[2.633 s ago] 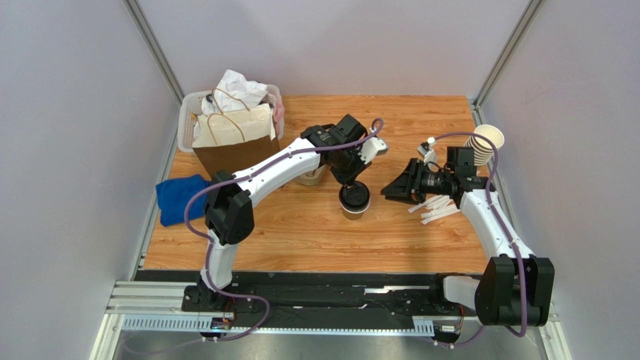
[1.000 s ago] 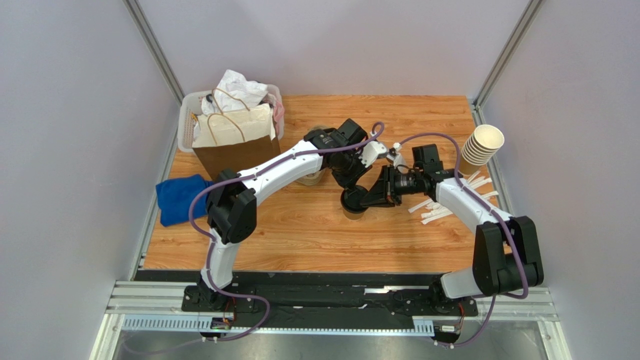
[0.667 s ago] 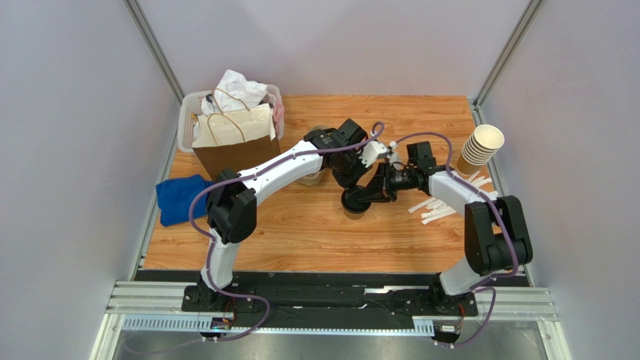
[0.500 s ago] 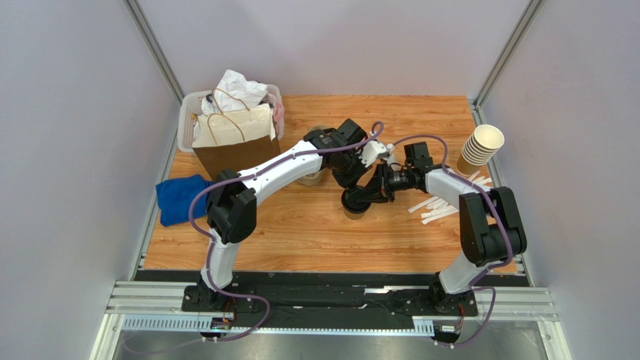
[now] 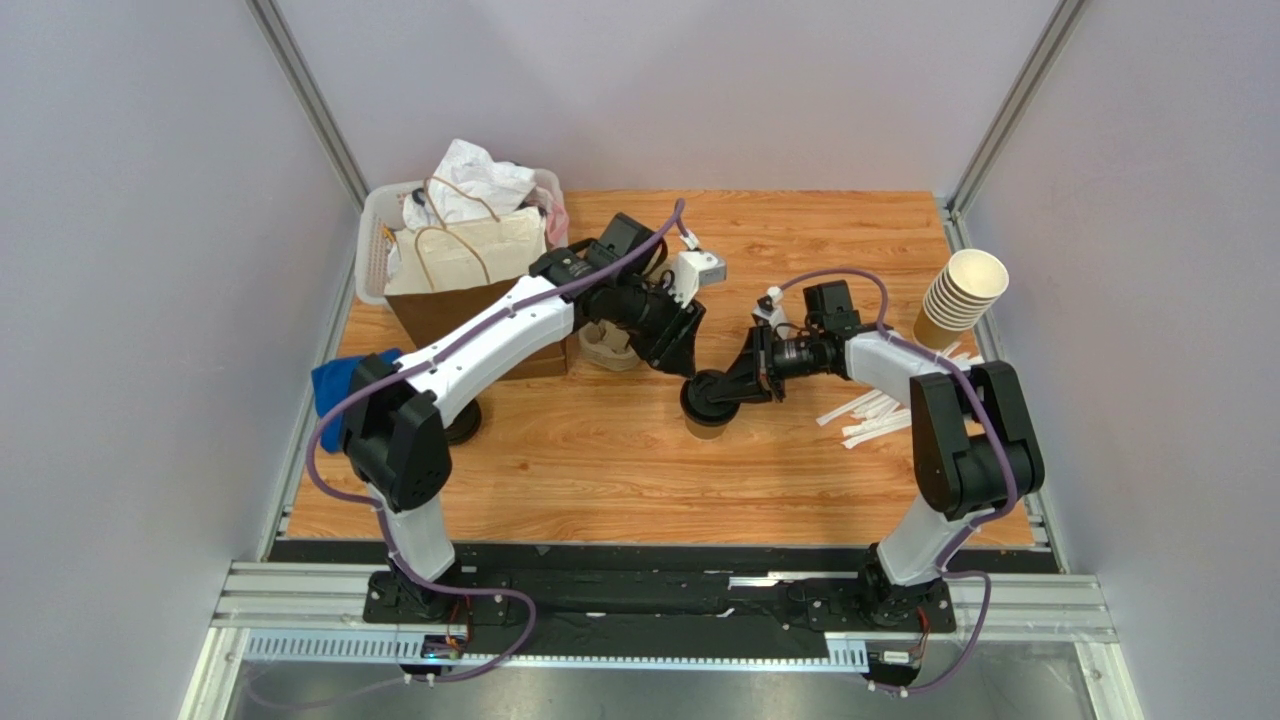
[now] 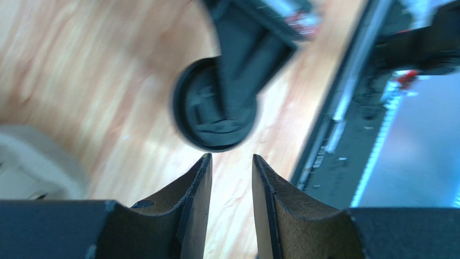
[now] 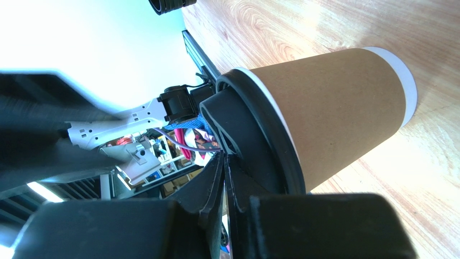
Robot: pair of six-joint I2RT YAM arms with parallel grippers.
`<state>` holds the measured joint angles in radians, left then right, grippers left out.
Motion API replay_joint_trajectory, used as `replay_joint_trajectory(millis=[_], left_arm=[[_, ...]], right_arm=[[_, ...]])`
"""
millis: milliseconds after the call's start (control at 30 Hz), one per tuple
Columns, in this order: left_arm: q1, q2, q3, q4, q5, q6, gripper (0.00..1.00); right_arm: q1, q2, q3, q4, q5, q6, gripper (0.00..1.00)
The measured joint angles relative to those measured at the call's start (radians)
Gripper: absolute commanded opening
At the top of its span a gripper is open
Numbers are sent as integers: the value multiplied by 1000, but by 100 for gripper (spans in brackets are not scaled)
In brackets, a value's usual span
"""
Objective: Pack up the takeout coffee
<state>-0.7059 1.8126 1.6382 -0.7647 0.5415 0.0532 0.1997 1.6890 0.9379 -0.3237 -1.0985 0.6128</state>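
Observation:
The takeout coffee point(image 5: 706, 408), a tan paper cup with a black lid, stands on the wooden table near its middle. My right gripper point(image 5: 732, 392) is shut, its fingertips resting on top of the lid. In the right wrist view the cup point(image 7: 335, 102) stands upright and the closed gripper point(image 7: 223, 156) lies against the lid point(image 7: 259, 135). My left gripper point(image 5: 672, 350) is open and empty, up and left of the cup and apart from it. The left wrist view shows its jaws point(image 6: 232, 157) parted, the lid point(image 6: 200, 121) beyond them, and the right gripper's fingers point(image 6: 245, 59) across it.
A brown paper bag point(image 5: 473, 285) stands at the back left in front of a white basket point(image 5: 373, 225). A blue cloth point(image 5: 334, 393) lies at the left edge. A pale round object point(image 5: 606, 354) sits under the left arm. Stacked lidless cups point(image 5: 957, 297) and white sticks point(image 5: 879, 413) are at the right.
My right gripper came in from the right and shut onto the lid. My left gripper drew back from the cup, up and to the left, and is now clear of it.

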Motion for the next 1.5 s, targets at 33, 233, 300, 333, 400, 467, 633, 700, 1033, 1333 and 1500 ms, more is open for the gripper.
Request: replay_joint_trajectory(millis=[33, 233, 300, 333, 400, 467, 633, 700, 1033, 1333, 1500], left_arm=[[2, -19, -9, 11, 35, -11, 38], [2, -22, -45, 80, 240, -105, 29], [6, 9, -48, 102, 300, -141, 27], [9, 23, -48, 111, 320, -154, 25], [14, 51, -48, 126, 357, -182, 22], [16, 77, -48, 133, 392, -200, 21], [23, 128, -45, 131, 438, -208, 18], [24, 147, -45, 126, 442, -208, 16], [26, 238, -25, 67, 398, -204, 6], [25, 265, -25, 42, 404, -204, 3], [26, 269, -27, 43, 426, -199, 4]], right_arm=[[0, 0, 3, -1, 0, -1, 11], [0, -3, 33, -17, -13, -8, 12], [0, -12, 49, -32, -26, -11, 12], [0, -20, 57, -42, -31, -18, 11], [0, -37, 72, -62, -38, -32, 11], [0, -52, 80, -80, -41, -53, 9], [0, -39, 83, -127, -41, -98, 6], [0, -13, 84, -137, -39, -117, 6], [-2, 71, 102, -175, -50, -171, 0], [-10, 121, 130, -202, -93, -220, 0], [-14, 136, 138, -212, -122, -233, 0]])
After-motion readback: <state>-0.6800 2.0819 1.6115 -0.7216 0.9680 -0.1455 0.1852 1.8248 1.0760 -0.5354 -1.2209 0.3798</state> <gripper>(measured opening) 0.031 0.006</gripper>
